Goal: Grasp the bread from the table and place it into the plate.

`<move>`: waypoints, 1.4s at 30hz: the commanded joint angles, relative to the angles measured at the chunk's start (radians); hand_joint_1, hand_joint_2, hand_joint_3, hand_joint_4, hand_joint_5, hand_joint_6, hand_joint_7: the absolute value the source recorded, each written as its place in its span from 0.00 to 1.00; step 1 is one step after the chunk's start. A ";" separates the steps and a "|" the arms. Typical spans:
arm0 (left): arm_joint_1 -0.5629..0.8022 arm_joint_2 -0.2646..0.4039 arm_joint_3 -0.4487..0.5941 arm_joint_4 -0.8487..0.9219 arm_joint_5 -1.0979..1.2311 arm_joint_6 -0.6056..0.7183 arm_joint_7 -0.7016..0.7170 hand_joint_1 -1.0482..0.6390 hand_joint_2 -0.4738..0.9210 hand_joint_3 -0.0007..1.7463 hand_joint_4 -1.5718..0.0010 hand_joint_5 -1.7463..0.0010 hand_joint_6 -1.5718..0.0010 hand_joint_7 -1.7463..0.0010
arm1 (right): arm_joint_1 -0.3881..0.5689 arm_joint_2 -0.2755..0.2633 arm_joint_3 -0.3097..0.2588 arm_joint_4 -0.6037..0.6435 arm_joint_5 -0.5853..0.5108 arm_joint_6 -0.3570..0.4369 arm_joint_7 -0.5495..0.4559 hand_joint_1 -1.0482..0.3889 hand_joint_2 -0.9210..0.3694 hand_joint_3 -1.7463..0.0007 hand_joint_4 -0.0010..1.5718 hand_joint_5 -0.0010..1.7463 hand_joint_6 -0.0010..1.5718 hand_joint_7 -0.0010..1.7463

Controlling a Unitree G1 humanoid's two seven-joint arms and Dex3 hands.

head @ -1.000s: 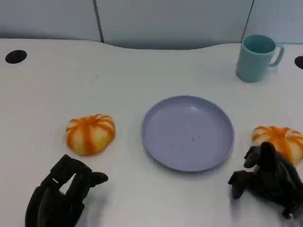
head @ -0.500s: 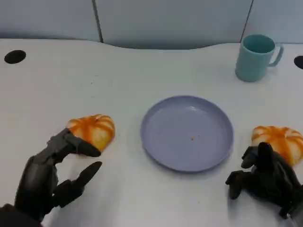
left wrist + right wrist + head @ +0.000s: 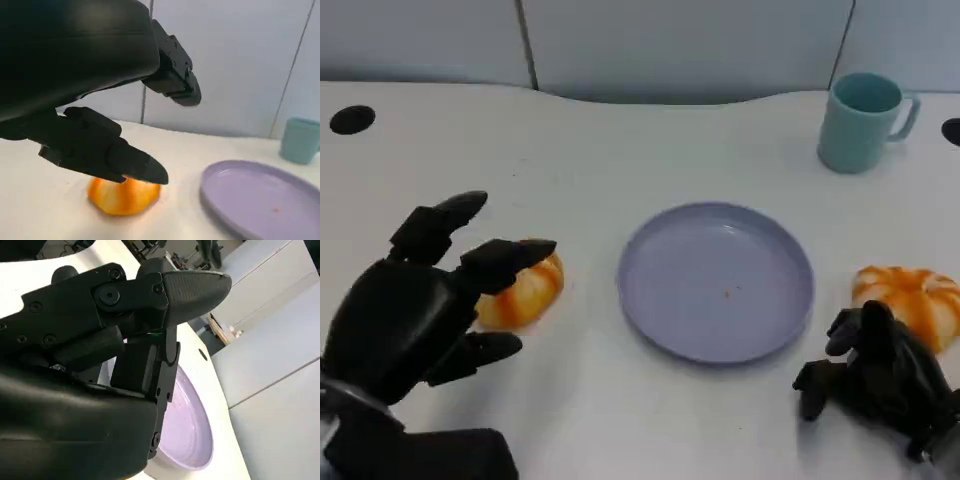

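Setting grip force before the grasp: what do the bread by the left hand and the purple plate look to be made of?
The bread near the left hand looks like a soft baked bun, or a foam replica: matte, pale with glazed orange stripes, rounded lobes. The plate looks like hard plastic: uniform lilac, smooth, with a faint sheen and a thin raised rim. Neither can be confirmed by sight alone.

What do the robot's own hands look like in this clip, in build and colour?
Both are matte black with many jointed fingers. The left hand has a rounded, smooth shell and blunt tapered fingertips. The right hand shows blocky finger segments with round screw heads at the joints.
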 commanded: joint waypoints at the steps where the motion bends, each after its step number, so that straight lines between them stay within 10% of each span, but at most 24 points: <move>1: -0.053 0.073 -0.058 -0.007 0.060 0.070 -0.039 0.58 0.89 0.01 0.96 1.00 0.90 1.00 | 0.007 -0.005 0.002 0.000 -0.006 -0.004 -0.010 0.36 0.00 0.83 1.00 0.42 1.00 0.27; 21: -0.455 0.116 -0.340 0.391 0.017 0.337 -0.323 0.54 0.94 0.00 1.00 1.00 0.96 1.00 | 0.019 -0.004 0.015 -0.027 -0.012 0.008 -0.026 0.36 0.00 0.83 1.00 0.41 1.00 0.26; 42: -0.777 -0.024 -0.539 1.060 -0.002 0.294 -0.141 0.55 0.91 0.00 1.00 1.00 0.96 1.00 | 0.040 -0.003 0.019 -0.065 -0.004 0.038 -0.042 0.36 0.00 0.85 1.00 0.42 1.00 0.28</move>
